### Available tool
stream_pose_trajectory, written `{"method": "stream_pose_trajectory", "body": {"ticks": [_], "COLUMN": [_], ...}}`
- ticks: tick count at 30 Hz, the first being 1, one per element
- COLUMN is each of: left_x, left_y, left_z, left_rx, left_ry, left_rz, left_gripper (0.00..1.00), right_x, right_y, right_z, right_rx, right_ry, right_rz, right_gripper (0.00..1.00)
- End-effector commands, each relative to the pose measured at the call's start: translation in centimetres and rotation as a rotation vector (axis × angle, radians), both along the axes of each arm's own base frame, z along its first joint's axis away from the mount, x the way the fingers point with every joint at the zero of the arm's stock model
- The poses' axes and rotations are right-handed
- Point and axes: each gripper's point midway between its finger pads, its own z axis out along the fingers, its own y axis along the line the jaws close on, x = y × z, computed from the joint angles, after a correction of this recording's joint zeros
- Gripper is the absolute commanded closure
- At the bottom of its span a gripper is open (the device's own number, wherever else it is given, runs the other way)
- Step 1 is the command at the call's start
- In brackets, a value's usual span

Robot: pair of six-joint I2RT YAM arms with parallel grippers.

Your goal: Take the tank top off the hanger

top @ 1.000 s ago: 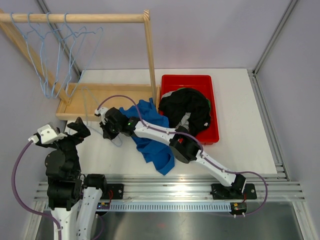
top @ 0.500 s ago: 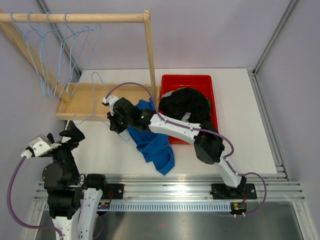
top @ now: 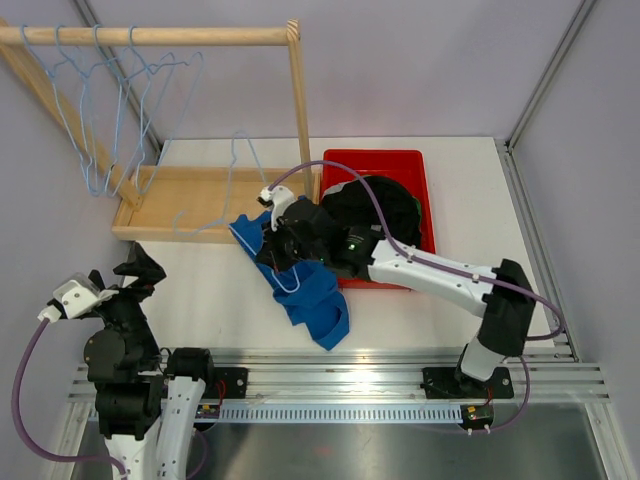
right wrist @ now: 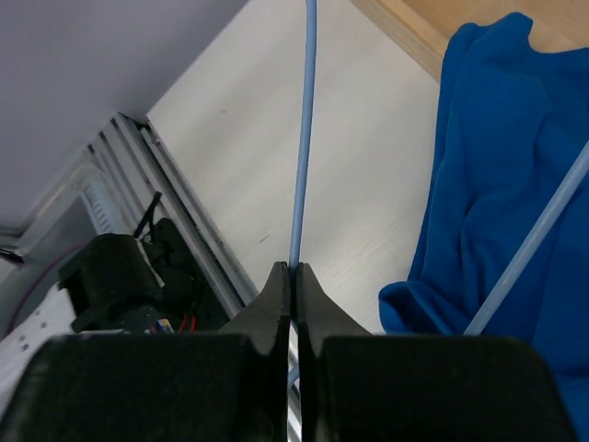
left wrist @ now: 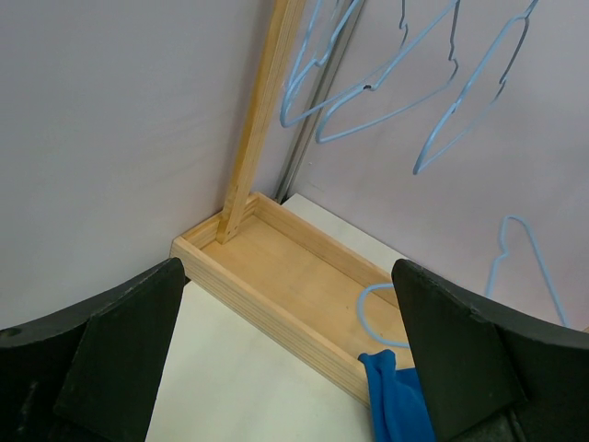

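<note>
The blue tank top lies crumpled on the white table, one strap raised beside the wire. The light blue wire hanger is tilted above it, its hook pointing to the left. My right gripper is shut on the hanger's wire, just over the top's upper edge. In the right wrist view the right gripper pinches the thin wire, with the tank top to its right. My left gripper stands open at the near left, apart from both. The left wrist view shows the left gripper empty and the tank top low.
A wooden rack with a tray base and upright post stands at the back left, with several empty blue hangers on its bar. A red bin holding black clothes sits right of the post.
My right arm has swung to the right with the hanger, from left of the tank top to above it. The left arm has drawn back toward its base.
</note>
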Motion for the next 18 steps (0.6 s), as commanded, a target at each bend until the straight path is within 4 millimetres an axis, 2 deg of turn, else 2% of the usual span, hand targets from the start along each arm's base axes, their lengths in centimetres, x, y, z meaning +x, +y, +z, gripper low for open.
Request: {"method": "stream_pose_trajectory", "body": {"ticks": [1,2,3,5,6,7,11,14,18], "left_x": [0.1,0.1,0.2,0.2,0.3,0.3,0.5,0.6,0.6], "left_y": [0.3,0.2,0.2,0.2,0.1,0.1,0.1,0.0,0.0], "left_z": [0.6,0.7,0.6,0.5,0.5,0.4,0.4,0.2,0.2], "left_rx": [-0.016,-0.015,-0.014,-0.014,-0.013,-0.013,-0.012,-0.011,-0.009], "left_ry": [-0.035,-0.036,-0.033,-0.032,-0.027,-0.026,-0.021,-0.012,-0.011], "left_rz": [0.018,0.015,0.013,0.012,0.009,0.007,0.006,0.004,0.0], "left_gripper": [0.01,0.01,0.01,0.01,0.01,0.01,0.01,0.01,0.01], "right_x": [-0.3,-0.5,-0.7,-0.6,-0.7,-0.7,0.5,1.4,2.4], "right_y": [-1.6,-2.0,-2.6,-3.3,-3.7,-3.7,-4.5,-4.4,-3.2], "right_z": [8.7,9.4,11.3,11.9,13.3,13.8,16.1,17.8,19.7], "right_rx": [0.25,0.273,0.326,0.36,0.411,0.445,0.552,0.639,0.747], "right_ry": [-0.051,-0.054,-0.066,-0.061,-0.062,-0.064,-0.057,-0.038,-0.018], "right_rz": [-0.039,-0.041,-0.043,-0.057,-0.059,-0.046,-0.067,-0.05,0.005], "right_gripper": [1.0,1.0,1.0,1.0,1.0,1.0,1.0,1.0,1.0]}}
